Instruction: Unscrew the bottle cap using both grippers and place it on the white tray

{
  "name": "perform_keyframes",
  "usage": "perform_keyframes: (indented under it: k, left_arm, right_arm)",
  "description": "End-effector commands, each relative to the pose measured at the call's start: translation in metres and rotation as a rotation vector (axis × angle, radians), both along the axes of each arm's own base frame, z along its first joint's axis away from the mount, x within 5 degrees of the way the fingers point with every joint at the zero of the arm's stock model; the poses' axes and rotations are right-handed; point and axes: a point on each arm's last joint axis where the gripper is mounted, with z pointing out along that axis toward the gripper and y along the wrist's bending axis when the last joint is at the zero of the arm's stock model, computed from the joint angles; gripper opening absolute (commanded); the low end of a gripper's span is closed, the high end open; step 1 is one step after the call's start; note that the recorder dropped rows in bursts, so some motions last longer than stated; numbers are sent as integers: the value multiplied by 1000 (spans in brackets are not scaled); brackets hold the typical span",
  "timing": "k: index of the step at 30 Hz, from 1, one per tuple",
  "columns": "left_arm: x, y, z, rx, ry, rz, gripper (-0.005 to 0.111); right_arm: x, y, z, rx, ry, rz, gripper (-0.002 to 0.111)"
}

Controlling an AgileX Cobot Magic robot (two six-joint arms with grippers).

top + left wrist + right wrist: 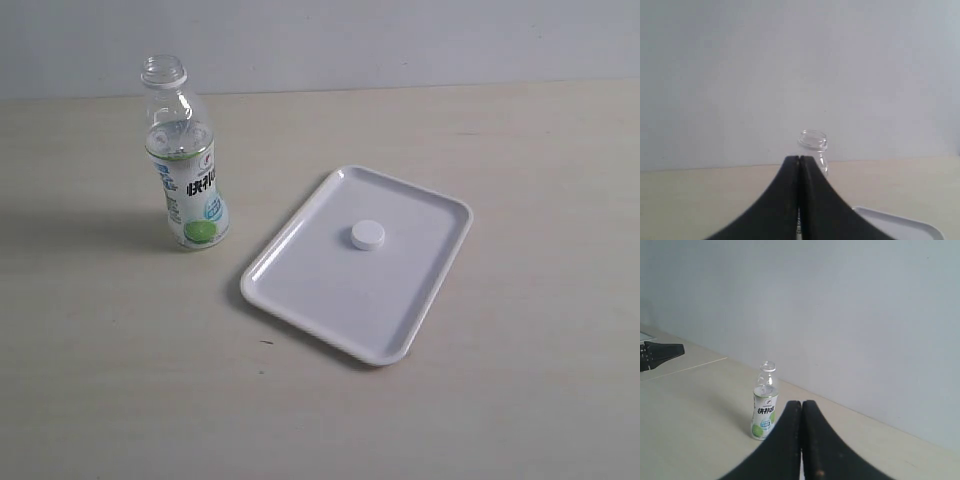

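Observation:
The bottle [187, 170] stands upright at the left of the table with its neck bare. The small white bottle cap [367, 235] lies on the white tray [300, 275] in the middle of the table. Neither gripper shows in the exterior view. In the left wrist view my left gripper [799, 159] is shut on nothing, with the bottle's open neck [813, 142] beyond it and a corner of the tray [905, 225] to one side. My right gripper [801, 403] is shut and empty, well back from the bottle [764, 402].
The pale wooden table [520, 400] runs to a plain light wall behind. In the right wrist view a black part of the other arm [660, 354] shows at the frame's edge, beyond the bottle.

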Motion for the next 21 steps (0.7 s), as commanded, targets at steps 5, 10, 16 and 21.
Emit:
perform_keyframes:
  k: [5,10,16,21]
  left_arm:
    - [-21,13,-2,17,59,135,0]
    - [-37,25,-6,-2,113,245,0]
    - [-44,29,-8,-1,120,284,0]
    - [-44,31,-12,6,168,310,0]
  right_arm:
    - [0,0,-1,0,-5,-2,0]
    - [0,0,-1,0,-5,-2,0]
    - [0,0,-1,0,-5,-2,0]
    - [0,0,-1,0,-5,-2,0]
